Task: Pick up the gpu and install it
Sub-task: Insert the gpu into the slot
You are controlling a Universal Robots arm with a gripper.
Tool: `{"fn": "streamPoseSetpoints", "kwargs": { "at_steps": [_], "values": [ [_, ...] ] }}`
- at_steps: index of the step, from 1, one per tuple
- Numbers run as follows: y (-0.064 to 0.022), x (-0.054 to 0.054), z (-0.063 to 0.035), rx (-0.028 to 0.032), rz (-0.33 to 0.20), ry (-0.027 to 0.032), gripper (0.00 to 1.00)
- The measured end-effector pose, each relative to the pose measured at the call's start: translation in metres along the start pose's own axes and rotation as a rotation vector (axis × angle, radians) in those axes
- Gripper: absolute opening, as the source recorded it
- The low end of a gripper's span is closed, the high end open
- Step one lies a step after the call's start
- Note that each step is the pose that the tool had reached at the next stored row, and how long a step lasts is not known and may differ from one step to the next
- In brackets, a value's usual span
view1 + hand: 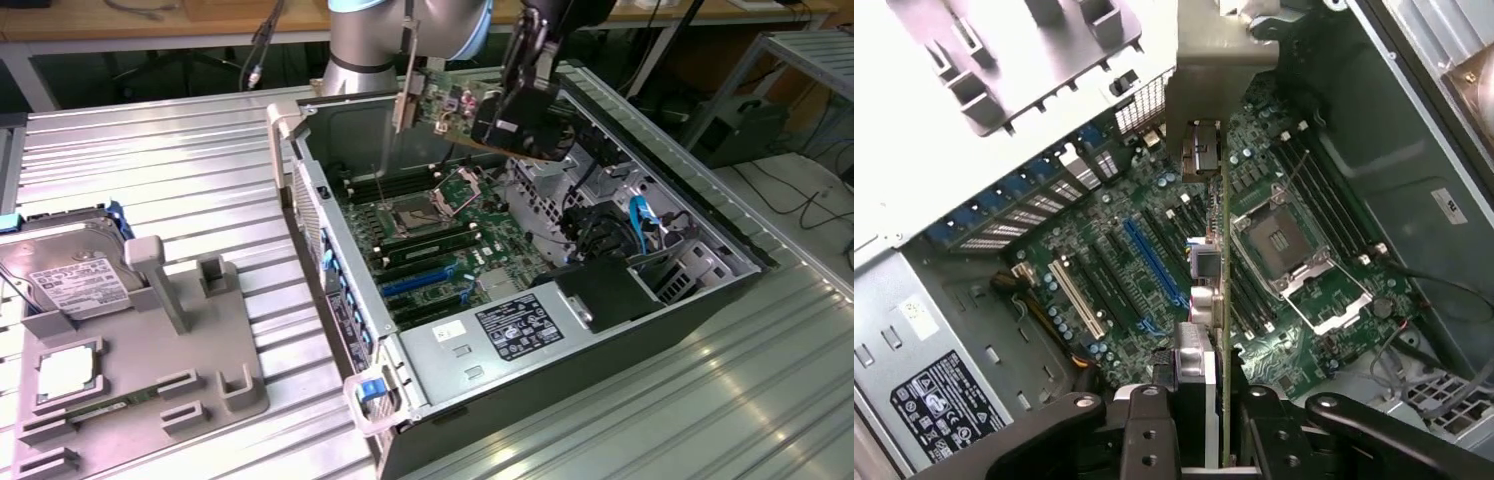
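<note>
My gripper [523, 118] is shut on the gpu [447, 103] and holds it in the air above the far end of the open computer case [334, 300]. The card is a green board with a silvery bracket [403, 95] hanging at its end. In the wrist view the gpu [1222, 290] is seen edge-on, running away from my gripper [1216, 445] with its bracket [1206, 70] at the far end. The black fingers [1150, 435] clamp the card from both sides. Below it lies the motherboard [1144, 290] with a long blue slot [1152, 262], well apart from the card.
An open CPU socket [1286, 245] and memory slots lie beside the card's line. The power supply [514, 335] fills the case's near end, with cables [627, 235] on the exterior view's right. A hard drive [74, 282] rests on a grey fixture [147, 375] at the exterior view's left.
</note>
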State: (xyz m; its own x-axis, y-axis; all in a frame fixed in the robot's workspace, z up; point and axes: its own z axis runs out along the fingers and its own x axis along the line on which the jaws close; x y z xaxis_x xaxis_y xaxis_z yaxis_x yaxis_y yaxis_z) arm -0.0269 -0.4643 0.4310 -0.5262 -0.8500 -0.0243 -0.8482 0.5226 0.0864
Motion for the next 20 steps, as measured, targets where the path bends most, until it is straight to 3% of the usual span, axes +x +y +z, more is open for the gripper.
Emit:
{"fn": "streamPoseSetpoints", "kwargs": {
  "at_steps": [20],
  "values": [
    [-0.0016, 0.0, 0.0115, -0.007, -0.345, 0.0298, 0.29]
  ]
}}
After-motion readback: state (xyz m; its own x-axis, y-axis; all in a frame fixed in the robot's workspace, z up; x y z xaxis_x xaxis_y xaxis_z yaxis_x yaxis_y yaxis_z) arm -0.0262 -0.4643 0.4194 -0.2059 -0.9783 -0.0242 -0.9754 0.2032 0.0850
